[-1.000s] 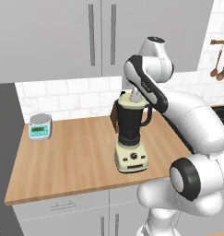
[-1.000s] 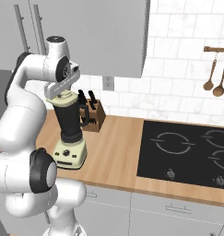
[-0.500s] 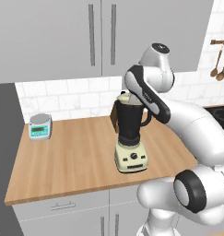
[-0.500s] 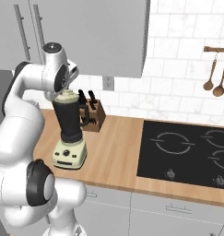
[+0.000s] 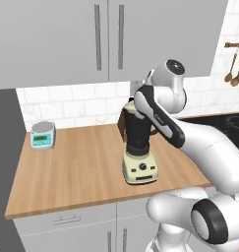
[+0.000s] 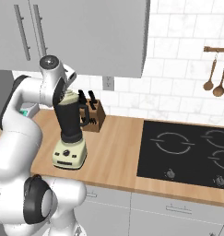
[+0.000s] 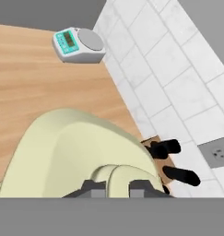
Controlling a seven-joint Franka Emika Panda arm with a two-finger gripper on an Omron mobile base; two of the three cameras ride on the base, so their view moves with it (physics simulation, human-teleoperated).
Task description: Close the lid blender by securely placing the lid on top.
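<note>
Lid (image 7: 81, 152) sits at the top of the blender (image 5: 138, 142), which stands on the wooden table (image 5: 72, 167) w/ its cream base near the front edge. In hand view the claw (image 7: 117, 186) is clamped on the lid's raised centre knob, one dark finger (image 7: 92, 188) each side of it. From base views the lid (image 6: 71, 97) looks about level w/ the jar rim; can't tell if it's fully seated or a touch above.

Handling, as a guess: lid looks small, rigid, light, prob. smooth plastic, so slippery if pinched on the sloped dome. Knob is the right hold: centred, keeps disc flat. Jar is tall and narrow on a small base, so a sideways shove could tip it; push straight down.

Kitchen scale (image 7: 79, 44) is well apart near the wall; knife block (image 6: 93, 115) stands just behind the blender.
</note>
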